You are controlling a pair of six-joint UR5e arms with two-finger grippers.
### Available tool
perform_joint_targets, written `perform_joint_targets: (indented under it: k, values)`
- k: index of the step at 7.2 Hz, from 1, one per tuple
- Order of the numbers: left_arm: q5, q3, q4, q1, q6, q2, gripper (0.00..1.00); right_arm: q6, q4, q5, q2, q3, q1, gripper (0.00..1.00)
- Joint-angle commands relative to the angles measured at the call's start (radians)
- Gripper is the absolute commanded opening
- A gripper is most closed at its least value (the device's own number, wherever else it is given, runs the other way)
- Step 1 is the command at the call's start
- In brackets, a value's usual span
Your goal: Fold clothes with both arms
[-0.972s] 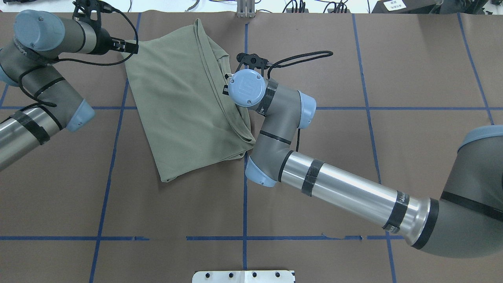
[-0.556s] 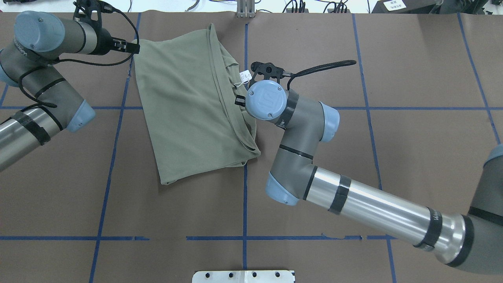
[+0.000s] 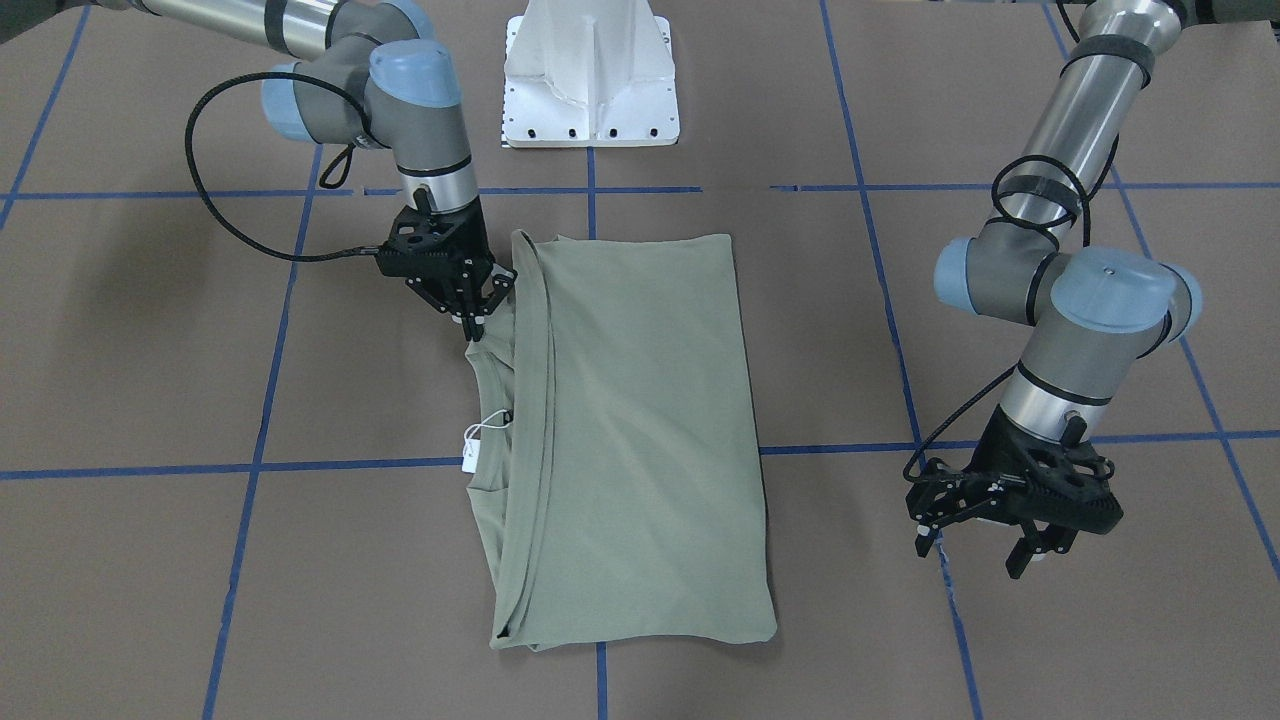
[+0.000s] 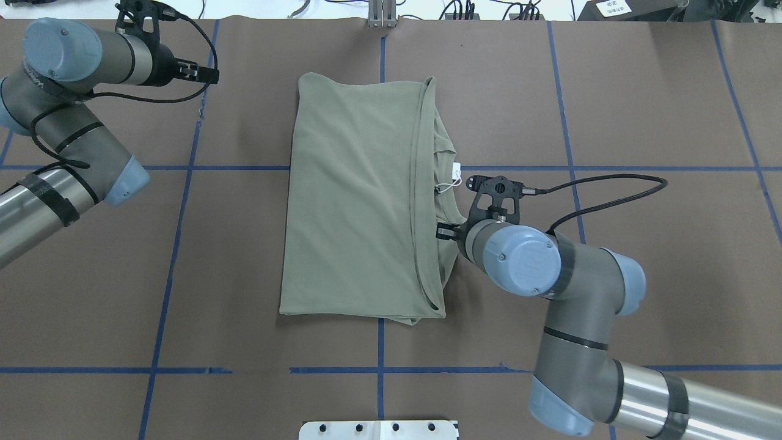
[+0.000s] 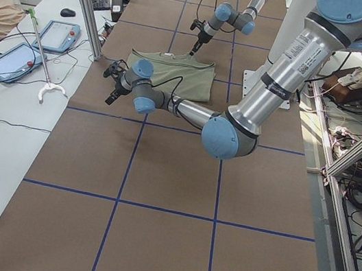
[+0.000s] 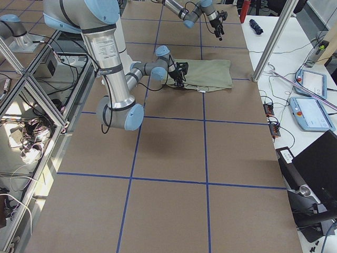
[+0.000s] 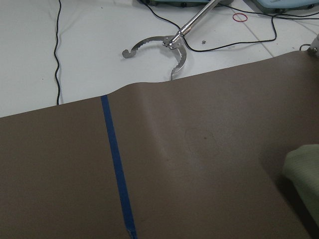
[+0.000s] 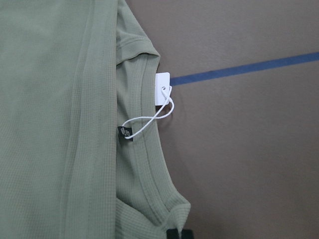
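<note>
Shirt first: one sage-green shirt [image 4: 354, 201] lies flat in the middle of the table [image 4: 641, 256]. It is folded lengthwise into a tall rectangle and sits across a crossing of the blue tape lines [image 4: 641, 168]. Now the overhead view from the left: one left arm [image 4: 67, 153] reaches in. Its left gripper [image 4: 211, 75] hangs over bare brown table near the far edge, well apart from the cloth, fingers spread wide, nothing between them. In the centre is the folded body, one long ridge of cloth running down its right side. Beside that the neckline shows, with one white hang tag [image 4: 453, 173] on a looped string at the collar. Then the right gripper [image 4: 443, 230], low at the shirt's right edge just below the neck, fingers pinched together on the fabric, with one right arm [image 4: 586, 318] trailing behind it.
</note>
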Motion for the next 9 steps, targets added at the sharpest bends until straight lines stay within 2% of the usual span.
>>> perform_joint_targets:
  k: [1,2,3,5,7,9]
  values:
    - [0.000,-0.001,-0.001,0.003,-0.003,0.000,1.00,-0.006,-0.002,-0.010,-0.065,0.050,-0.018,0.71]
    - [-0.002,-0.001,-0.001,0.003,-0.003,-0.001,1.00,-0.017,-0.004,0.002,-0.054,0.056,-0.022,1.00]
    - [-0.002,-0.003,-0.001,0.003,-0.003,-0.001,1.00,-0.050,-0.033,0.053,-0.030,0.052,-0.022,1.00]
    - [-0.002,-0.003,-0.001,0.003,-0.007,-0.001,1.00,-0.131,-0.230,0.122,0.111,0.050,-0.017,1.00]
    - [-0.002,-0.003,-0.001,0.003,-0.009,-0.001,1.00,-0.281,-0.329,0.214,0.127,0.058,-0.032,1.00]
    - [0.000,-0.003,-0.003,0.010,-0.009,-0.001,1.00,-0.351,-0.361,0.213,0.119,0.047,-0.095,1.00]
